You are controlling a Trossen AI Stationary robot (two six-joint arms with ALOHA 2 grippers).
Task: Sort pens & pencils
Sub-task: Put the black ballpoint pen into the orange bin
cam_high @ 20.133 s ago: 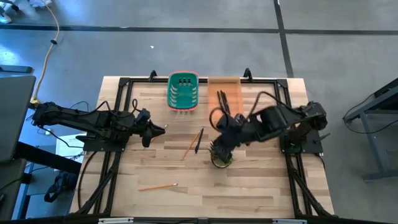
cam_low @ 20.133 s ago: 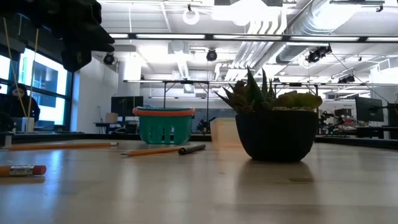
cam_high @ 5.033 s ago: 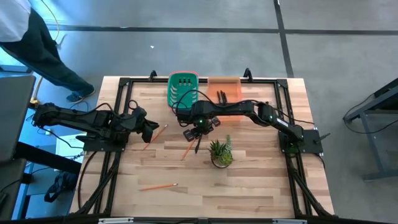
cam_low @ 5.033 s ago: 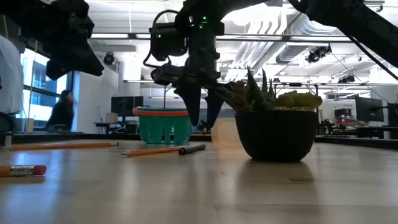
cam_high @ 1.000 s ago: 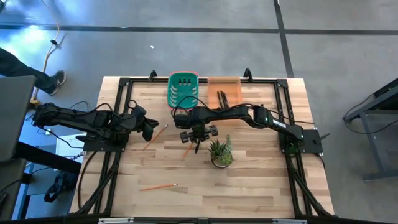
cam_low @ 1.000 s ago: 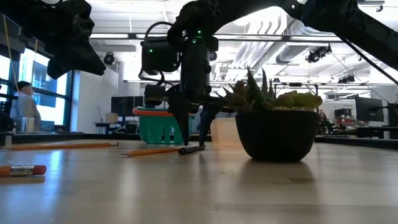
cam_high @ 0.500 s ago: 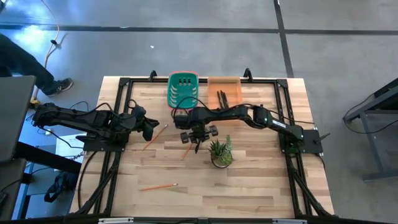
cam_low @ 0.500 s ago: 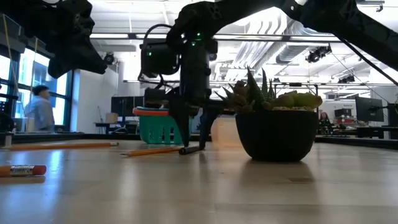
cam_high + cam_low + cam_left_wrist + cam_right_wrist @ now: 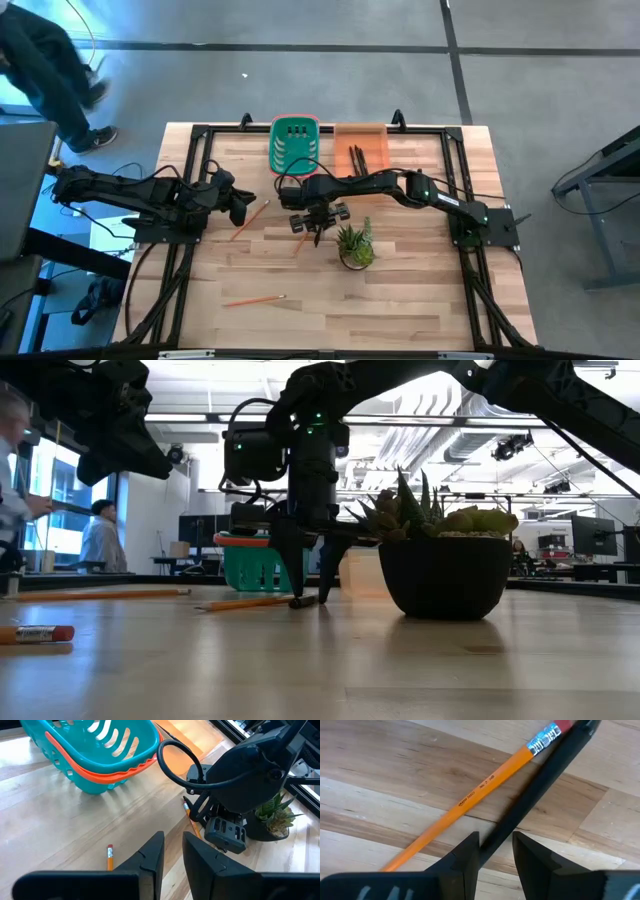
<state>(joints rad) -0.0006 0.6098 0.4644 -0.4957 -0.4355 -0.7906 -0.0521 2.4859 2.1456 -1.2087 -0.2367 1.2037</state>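
A black pen (image 9: 540, 785) lies on the table beside an orange pencil (image 9: 470, 802), in the middle of the table (image 9: 318, 238). My right gripper (image 9: 496, 845) points down over the pen's end and is open. Its fingertips (image 9: 295, 598) stand at the table on either side of the pen. A second pencil (image 9: 255, 213) lies below my left gripper (image 9: 247, 208). That gripper hangs above the table's left part, open by a narrow gap (image 9: 173, 850), with nothing in it. A third pencil (image 9: 255, 298) lies near the front edge. Pens (image 9: 357, 157) lie in the orange tray (image 9: 372, 135).
A teal basket (image 9: 295, 147) stands at the far edge, left of the orange tray. A potted plant (image 9: 352, 245) stands close to the right of my right gripper. People move in the room beyond the table's left side.
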